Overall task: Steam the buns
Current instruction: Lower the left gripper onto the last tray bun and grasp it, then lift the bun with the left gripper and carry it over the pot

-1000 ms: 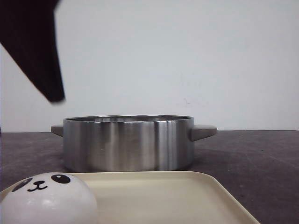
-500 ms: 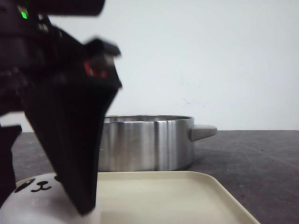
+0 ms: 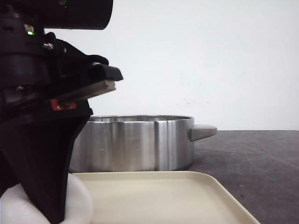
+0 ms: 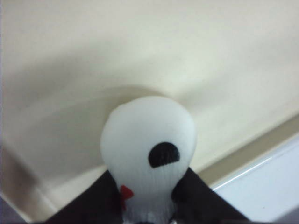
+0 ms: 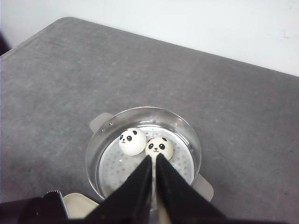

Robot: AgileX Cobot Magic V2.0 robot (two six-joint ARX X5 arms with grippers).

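Note:
One white panda bun [image 4: 148,149] lies on the cream tray [image 4: 140,56]. My left gripper [image 4: 148,203] is shut on the bun, whose sides are squeezed between the black fingers [image 4: 93,200]. In the front view the left gripper [image 3: 32,205] covers most of this bun [image 3: 79,205] at the tray's near left corner. Two more panda buns [image 5: 132,141] [image 5: 159,147] sit side by side on the perforated plate inside the steel pot [image 5: 140,111]. My right gripper [image 5: 153,159] is shut and empty, high above the pot. A fourth bun is not in view.
The steel pot [image 3: 140,144] with two grey side handles stands just behind the tray [image 3: 163,196] on the dark grey table [image 3: 252,158]. A white wall lies behind. The left arm's black body [image 5: 32,207] sits beside the pot.
My left arm has come down from the upper left onto the bun on the tray and now hides its face. The pot and tray have not moved.

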